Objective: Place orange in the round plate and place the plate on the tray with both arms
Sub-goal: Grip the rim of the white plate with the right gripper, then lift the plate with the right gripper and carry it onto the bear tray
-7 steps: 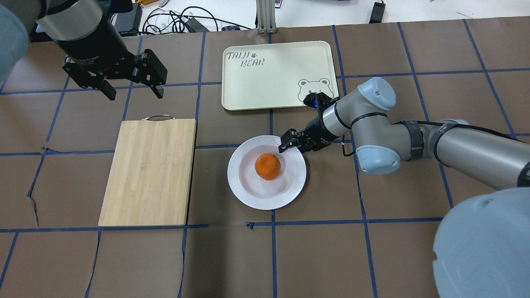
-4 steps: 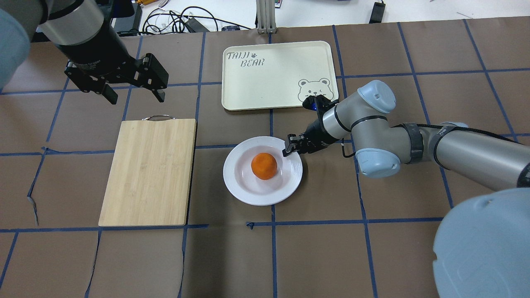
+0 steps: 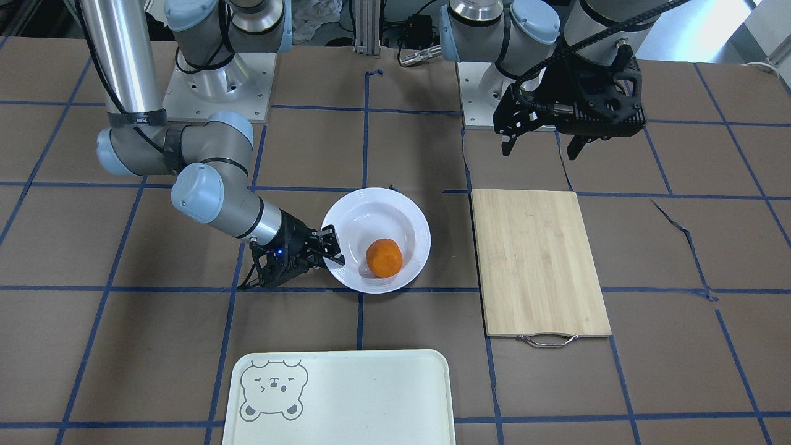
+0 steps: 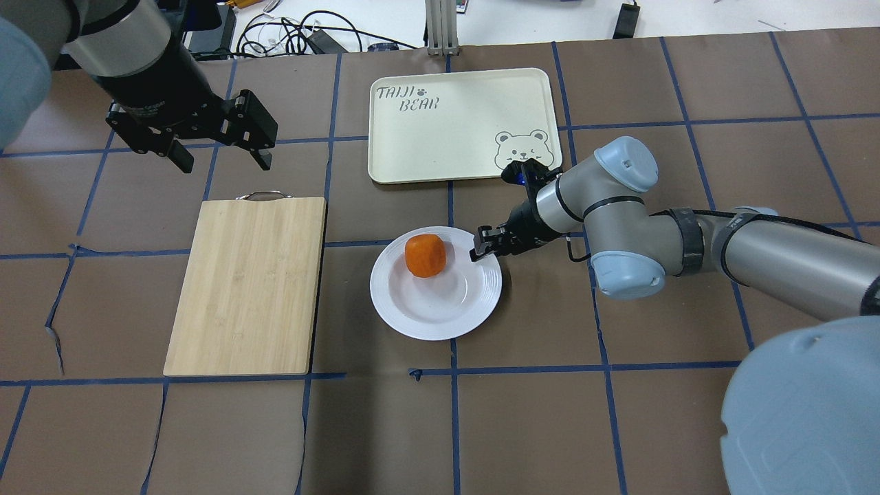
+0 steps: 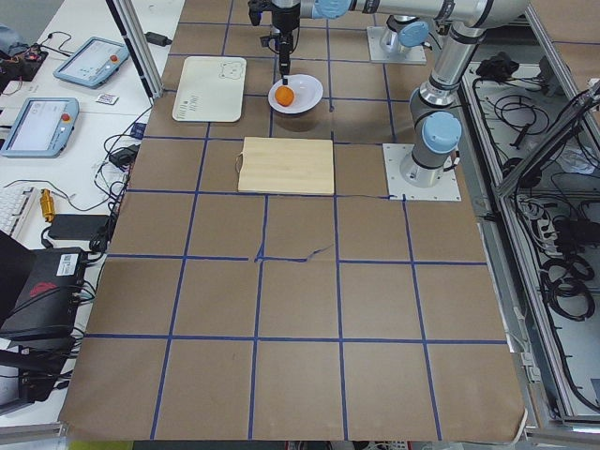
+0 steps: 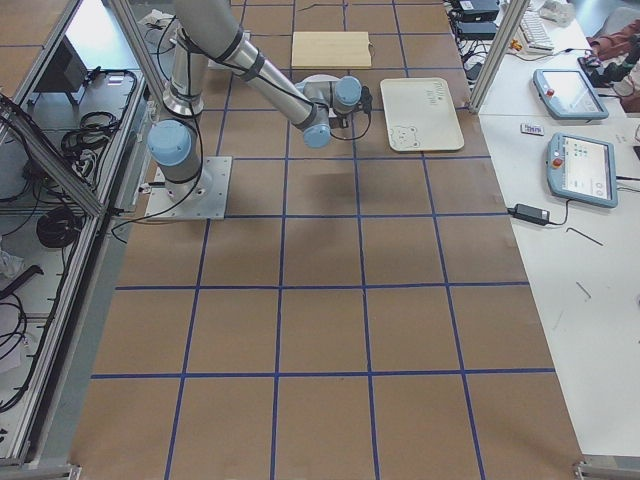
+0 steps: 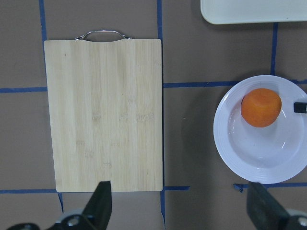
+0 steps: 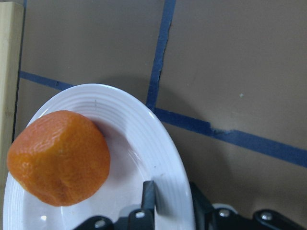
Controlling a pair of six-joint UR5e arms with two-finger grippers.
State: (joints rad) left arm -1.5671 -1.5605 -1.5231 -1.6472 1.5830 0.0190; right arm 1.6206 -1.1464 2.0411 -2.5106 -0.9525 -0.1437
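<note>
Orange (image 4: 425, 255) lies inside the round plate (image 4: 440, 323), up against its far slope, as your overhead camera shows. The right gripper (image 4: 479, 249) pinches the plate's rim on the side toward the right arm, its jaws narrowed to the rim's thickness. In the right wrist view one finger (image 8: 149, 194) rests inside the rim, while the other's tip is hidden beneath it. The left gripper (image 4: 223, 159) hangs spread wide and empty high over the cutting board (image 4: 247, 285). The front-facing view cuts off the tray's lower edge. In both side views the plate is too small for you to judge any tilt.
</note>
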